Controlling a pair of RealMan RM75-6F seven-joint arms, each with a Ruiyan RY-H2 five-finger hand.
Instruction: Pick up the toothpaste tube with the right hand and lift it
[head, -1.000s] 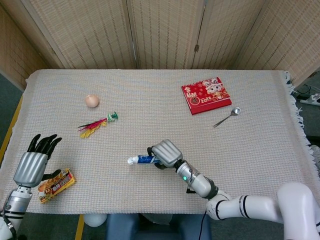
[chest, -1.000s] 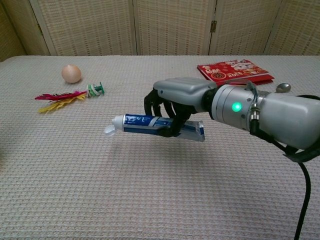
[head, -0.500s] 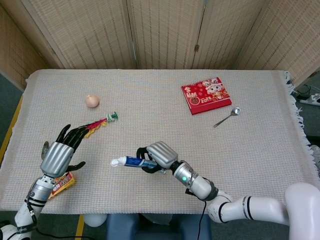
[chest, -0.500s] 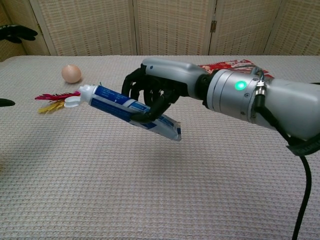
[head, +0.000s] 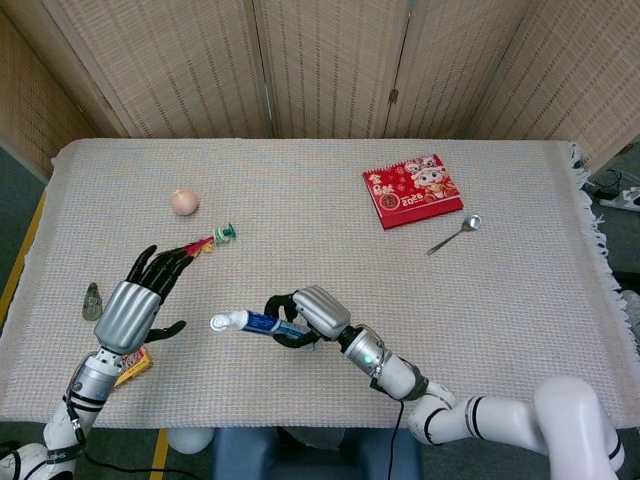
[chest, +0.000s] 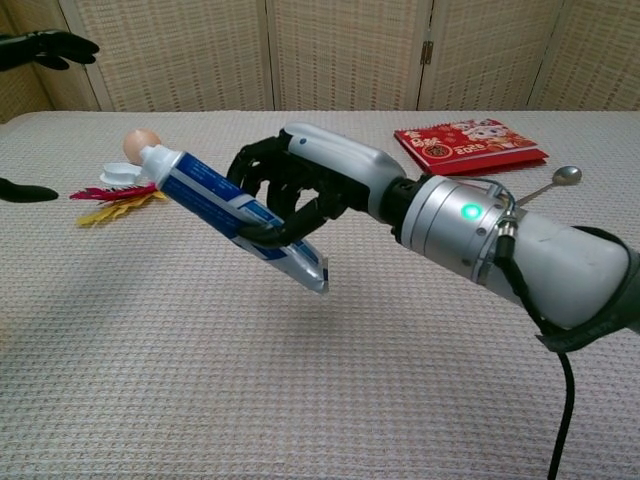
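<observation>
My right hand (head: 305, 315) (chest: 300, 185) grips the blue and white toothpaste tube (head: 255, 322) (chest: 215, 205) around its middle and holds it up off the tablecloth. The tube is tilted, with its white cap (head: 219, 323) (chest: 150, 160) pointing left and upward and its crimped end lower. My left hand (head: 138, 302) hovers open with fingers spread at the left side of the table, apart from the tube; in the chest view only its dark fingertips (chest: 55, 45) show at the top left corner.
An egg (head: 184, 202) and a feathered shuttlecock toy (head: 195, 247) lie at the back left. A snack packet (head: 132, 366) sits under my left wrist, with a small grey object (head: 92, 301) beside it. A red calendar (head: 411, 190) and a spoon (head: 455, 234) lie at the back right.
My right hand has risen and moved left with the tube, tilting its cap end upward. My left hand has come up from the snack packet and moved right toward the middle.
</observation>
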